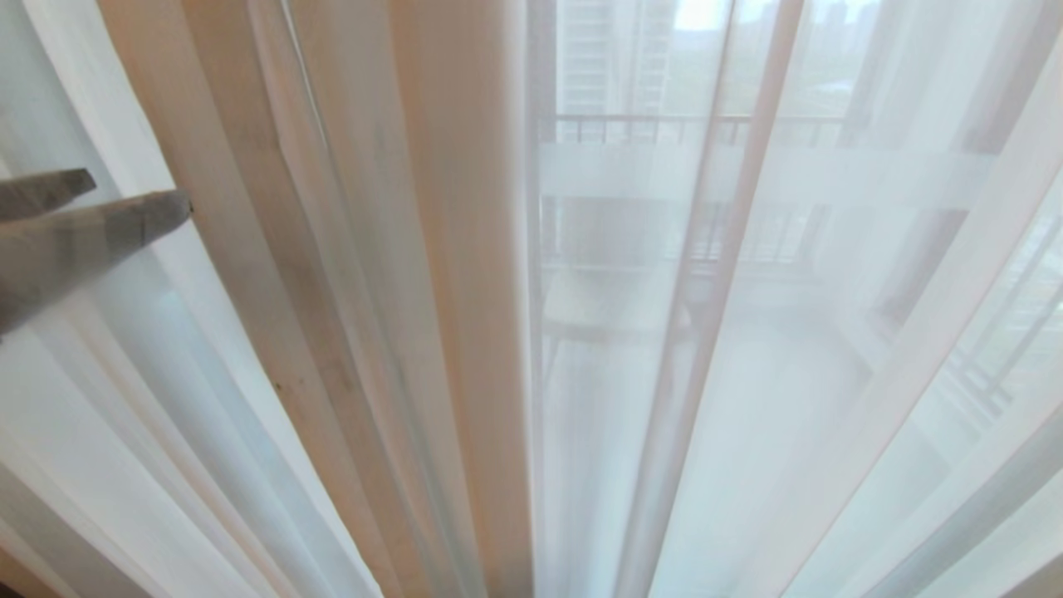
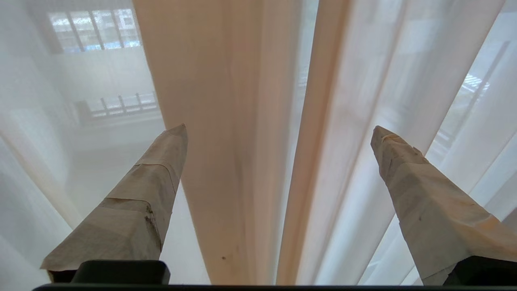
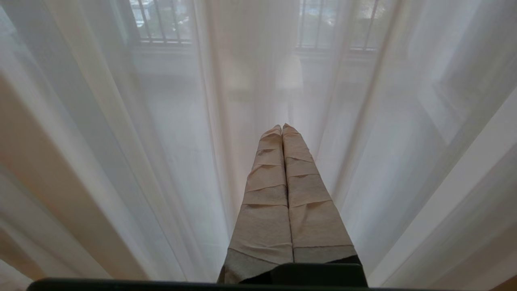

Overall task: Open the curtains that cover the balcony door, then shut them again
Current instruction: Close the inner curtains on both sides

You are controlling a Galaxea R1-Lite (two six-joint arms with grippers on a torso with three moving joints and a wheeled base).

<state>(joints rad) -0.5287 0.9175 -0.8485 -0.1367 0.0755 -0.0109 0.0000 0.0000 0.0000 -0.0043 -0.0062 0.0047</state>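
Sheer white and tan curtains hang shut across the whole view, folds running floor to ceiling. The left pincer is nearer, spread wide with a tan fold between its tips, untouched. The right pincer is closed, holding nothing.

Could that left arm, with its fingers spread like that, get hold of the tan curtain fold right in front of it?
Probably yes. The left gripper is open, its taped fingers spread either side of the beige-tan woven curtain fold, with nothing between them and the cloth. Whether the fingers already touch it cannot be told.
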